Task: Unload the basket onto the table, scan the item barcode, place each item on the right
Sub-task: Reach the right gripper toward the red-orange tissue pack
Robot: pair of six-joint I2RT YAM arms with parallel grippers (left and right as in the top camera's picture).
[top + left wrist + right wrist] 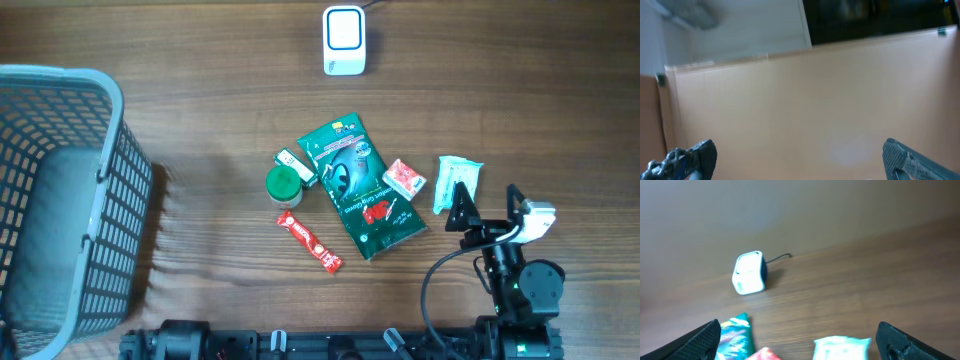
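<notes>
Several items lie mid-table: a green bag (pixel 360 185), a green-lidded tub (pixel 284 184), a red bar (pixel 309 243), a small red packet (pixel 404 179) and a pale teal packet (pixel 457 183). The white scanner (pixel 344 40) stands at the far edge. My right gripper (pixel 488 205) hovers open just right of the teal packet, holding nothing. Its wrist view shows the scanner (pixel 749 273) ahead, and the green bag (pixel 734 335), red packet (pixel 762 355) and teal packet (pixel 842 347) below the open right gripper (pixel 800 347). My left gripper (pixel 800 165) is open on nothing, facing a beige board.
A grey mesh basket (pixel 110 200) fills the left side of the table. A small white-and-green box (pixel 293 160) lies beside the tub. The scanner's cable (pixel 780 257) runs off behind it. The arm bases sit along the near edge.
</notes>
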